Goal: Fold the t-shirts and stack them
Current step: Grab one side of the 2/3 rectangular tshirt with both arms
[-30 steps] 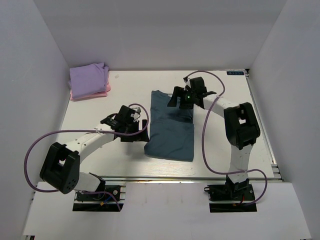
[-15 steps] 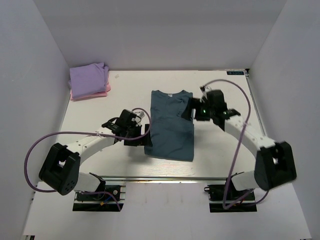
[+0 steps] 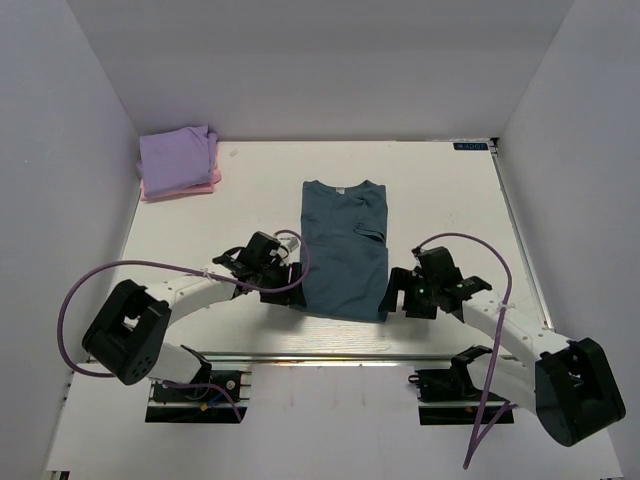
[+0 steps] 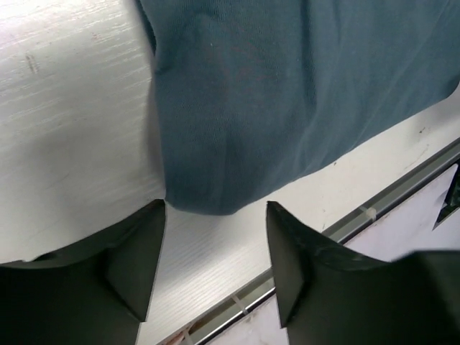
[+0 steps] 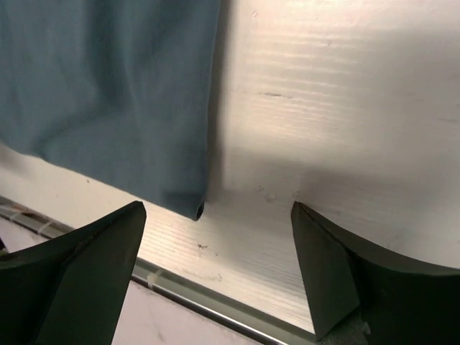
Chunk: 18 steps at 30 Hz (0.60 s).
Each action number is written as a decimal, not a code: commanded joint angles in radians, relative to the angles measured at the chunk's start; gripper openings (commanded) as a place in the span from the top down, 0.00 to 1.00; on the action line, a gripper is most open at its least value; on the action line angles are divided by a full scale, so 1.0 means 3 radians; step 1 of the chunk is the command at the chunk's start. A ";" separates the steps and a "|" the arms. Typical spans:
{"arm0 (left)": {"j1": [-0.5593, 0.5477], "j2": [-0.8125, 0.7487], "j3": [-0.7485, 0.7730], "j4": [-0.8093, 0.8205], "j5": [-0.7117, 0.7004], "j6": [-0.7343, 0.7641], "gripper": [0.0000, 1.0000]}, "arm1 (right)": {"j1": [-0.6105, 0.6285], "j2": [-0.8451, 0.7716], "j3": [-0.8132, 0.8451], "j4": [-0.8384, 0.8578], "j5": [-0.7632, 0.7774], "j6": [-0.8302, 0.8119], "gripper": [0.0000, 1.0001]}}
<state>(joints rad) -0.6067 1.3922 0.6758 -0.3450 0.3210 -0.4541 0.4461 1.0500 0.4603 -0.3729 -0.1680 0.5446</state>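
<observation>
Facing the lower corners of the soft, floppy teal t-shirt — best pinched there — the left pincer stands partly spread, the right pincer wide, both empty

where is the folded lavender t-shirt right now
In the top view, the folded lavender cotton t-shirt lies in the table's far left corner, stacked on a folded pink t-shirt.

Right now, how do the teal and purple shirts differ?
The teal shirt is a partly folded panel, collar showing; the purple shirt a small folded bundle. The teal shirt lies on the table; the purple shirt tops the pink shirt in the far left corner. The left gripper and right gripper, both open, sit at the teal shirt's near corners, far from the purple shirt. Neither is gripped.
</observation>
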 commanded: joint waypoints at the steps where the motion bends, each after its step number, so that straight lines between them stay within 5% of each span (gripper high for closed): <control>1: -0.0038 0.0033 -0.0094 0.0163 0.0040 0.0000 0.34 | 0.0047 0.0018 -0.0066 0.0117 -0.0222 0.0077 0.13; 6: -0.0069 0.0094 -0.0166 0.0235 0.0040 -0.0030 0.58 | 0.0072 0.0156 -0.0158 0.0388 -0.0488 0.0163 0.24; 9: -0.0100 0.0023 -0.0294 0.0276 0.0004 -0.0071 0.61 | 0.0093 0.0187 -0.0200 0.0481 -0.0452 0.0184 0.30; 15: -0.0130 0.0023 -0.0325 0.0475 0.0034 -0.0102 0.77 | 0.0113 0.0253 -0.0235 0.0593 -0.0524 0.0306 0.63; 18: -0.0130 0.0053 -0.0356 0.0475 0.0034 -0.0133 1.00 | 0.0113 0.0172 -0.0276 0.0619 -0.0524 0.0337 0.79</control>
<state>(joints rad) -0.6384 1.4185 0.5858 -0.2234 0.3264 -0.4923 0.4744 1.1225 0.3889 -0.2237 -0.3065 0.6235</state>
